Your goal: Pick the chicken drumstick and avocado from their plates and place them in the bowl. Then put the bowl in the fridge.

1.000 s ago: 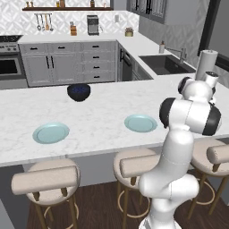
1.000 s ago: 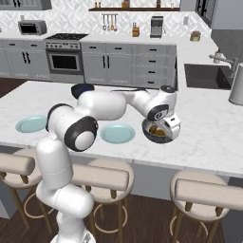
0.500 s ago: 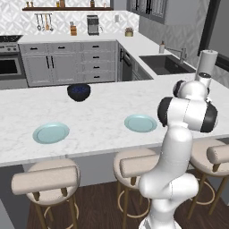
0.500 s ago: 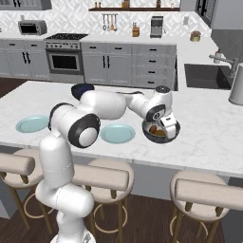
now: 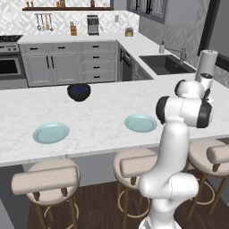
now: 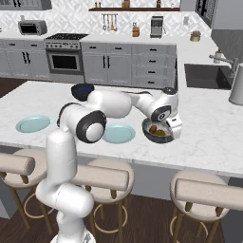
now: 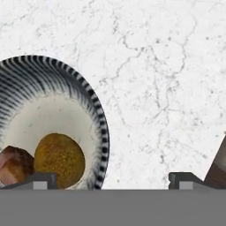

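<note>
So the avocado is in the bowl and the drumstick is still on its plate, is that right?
Not quite: the chicken drumstick lies in the bowl beside the avocado, as the hand view shows. In the left base view both plates are bare.

Arm: rises from the base, bends at a dark elbow joint and reaches forward and to the right at counter height.
Wrist: turned downward.
Gripper (image 7: 113, 178): points straight down, jaws spread wide apart, nothing between the two dark fingertips (image 7: 44, 178).
</note>
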